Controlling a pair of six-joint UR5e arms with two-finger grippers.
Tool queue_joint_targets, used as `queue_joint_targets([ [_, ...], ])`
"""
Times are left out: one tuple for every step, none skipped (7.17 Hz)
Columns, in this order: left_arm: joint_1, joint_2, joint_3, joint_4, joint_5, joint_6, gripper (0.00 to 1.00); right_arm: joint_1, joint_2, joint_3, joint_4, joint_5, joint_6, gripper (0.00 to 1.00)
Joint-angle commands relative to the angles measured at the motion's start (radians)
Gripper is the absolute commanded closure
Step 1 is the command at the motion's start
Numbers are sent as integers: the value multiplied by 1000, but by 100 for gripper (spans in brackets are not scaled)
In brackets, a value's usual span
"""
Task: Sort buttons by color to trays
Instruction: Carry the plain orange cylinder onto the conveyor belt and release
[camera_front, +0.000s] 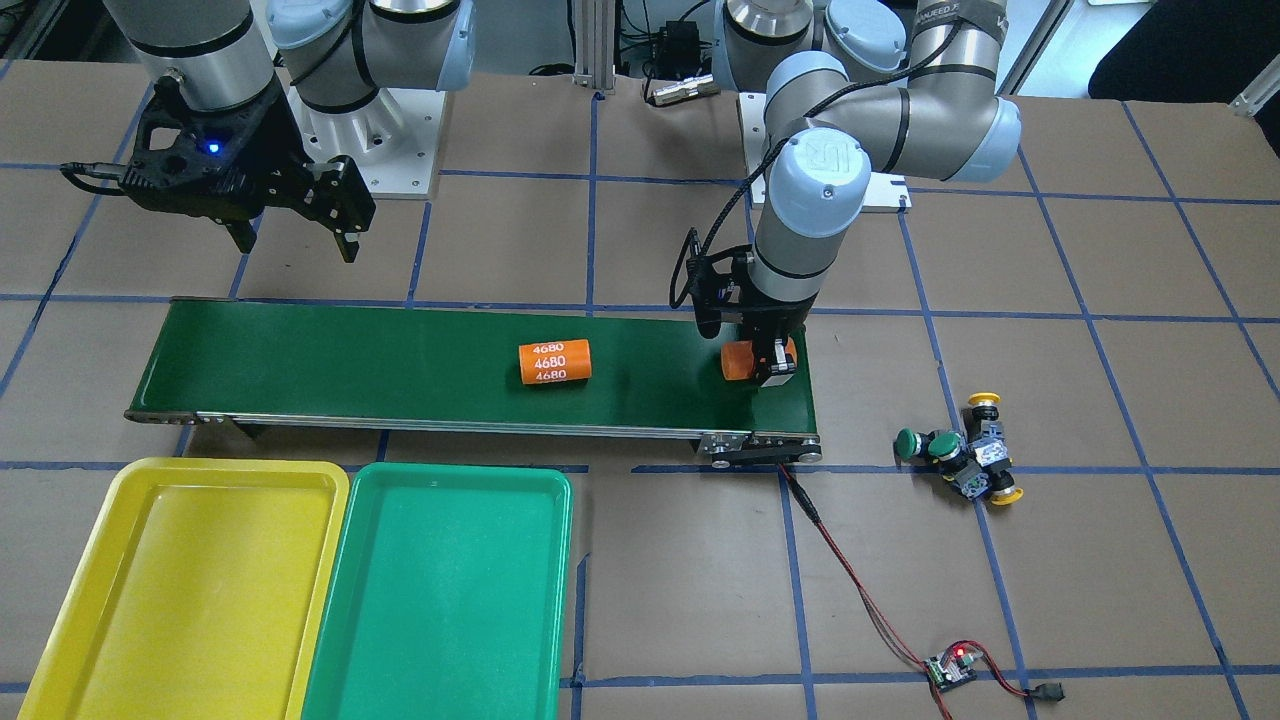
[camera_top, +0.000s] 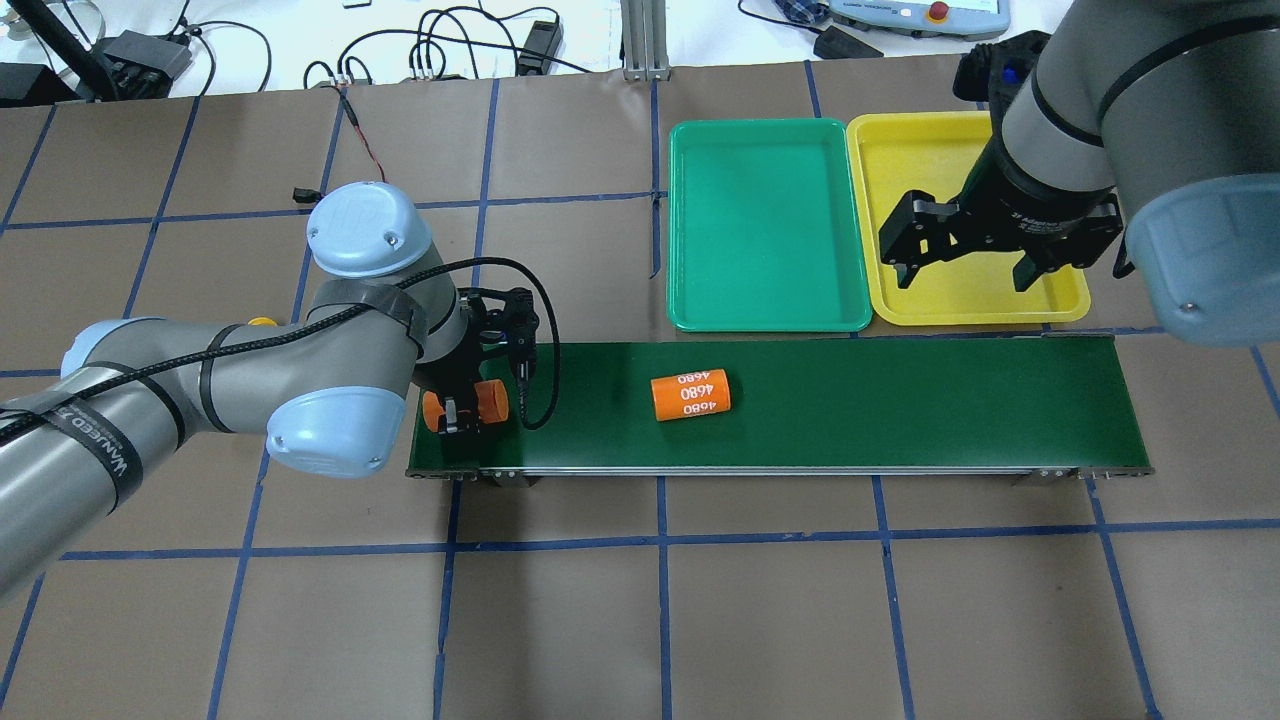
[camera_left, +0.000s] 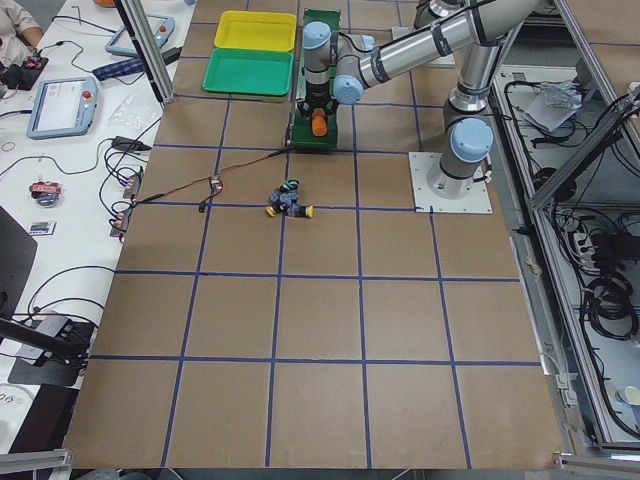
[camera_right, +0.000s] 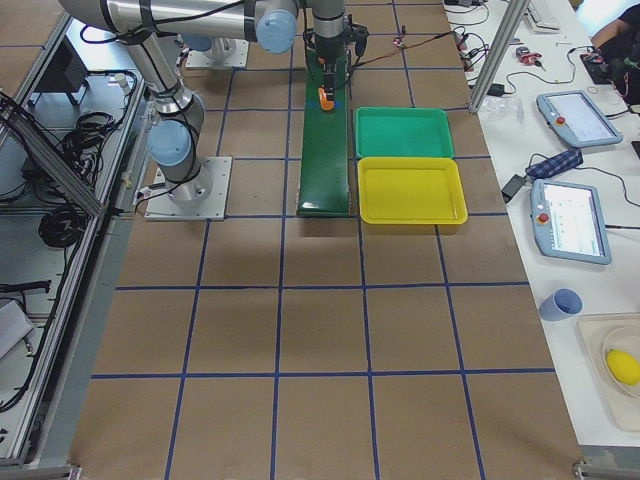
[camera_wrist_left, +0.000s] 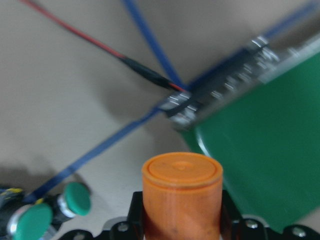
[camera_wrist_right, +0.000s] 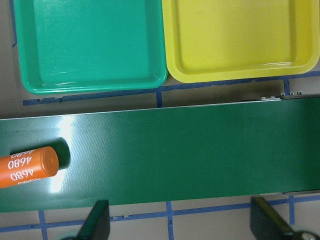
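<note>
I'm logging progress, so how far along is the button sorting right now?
Nothing is sorted: the yellow tray and green tray are empty, and all four buttons sit clustered on the table. In hand: the left gripper is opening around an orange cylinder at the conveyor belt end; a 4680 cylinder lies mid-belt. The right gripper hangs open. Every button is left.

— What do the arms look like from your end?

— On my feed the left arm (camera_top: 260, 365) is silver tube with pale-blue joint caps (camera_top: 365, 225) ringed by small screws. A black cable (camera_top: 480, 262) runs along it, and a black strap (camera_top: 95, 445) carries white lettering. The right arm (camera_top: 1060, 120) matches.

— And the grippers?

— Both are black with 2 fingers each. The left gripper (camera_front: 770, 365) is compact. The right gripper (camera_front: 297, 245) is bulkier, and I see 1 blue light (camera_front: 212, 148) on it.
</note>
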Motion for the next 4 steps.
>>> queue_joint_targets([
  [2, 33, 7, -3, -51, -4, 0, 0, 0, -3, -3, -8, 0, 0],
  [23, 59, 27, -27, -51, 8, 0, 0, 6, -1, -9, -1, 0, 0],
  [100, 64, 61, -111, -83, 14, 0, 0, 24, -3, -9, -1, -3, 0],
  [201, 65, 87, -104, -177, 22, 0, 0, 35, -3, -10, 0, 0, 0],
])
